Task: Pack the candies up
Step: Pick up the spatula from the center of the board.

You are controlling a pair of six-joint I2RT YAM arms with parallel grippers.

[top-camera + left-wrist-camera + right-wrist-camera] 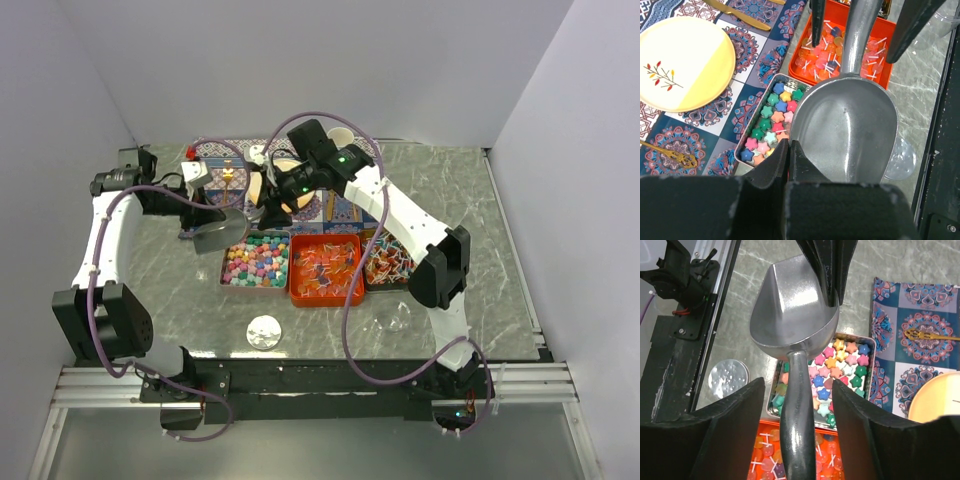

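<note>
On the left, your left gripper has its jaws pinched tight on the rim of the scoop, and that pinch is all that holds the scoop up. The scoop is empty and hangs by the far left corner of the left tin, which is full of star candies. Next comes your right gripper. Its jaws are apart, one finger on each side of the handle, and I think neither one grips it yet. This looks like a hand-over, and here is what could go wrong. If the left jaws let go before the right ones hold firm, the scoop will drop on the stars and knock some onto the table. If the right jaws shut off to one side, the smooth round handle could slip or twist, and the thin rim could pop out of the left pinch. Further right, the red candies fill the middle tin and the stick candies fill the right tin. Your right arm passes high above that last tin, but a low swing could bump it.
</note>
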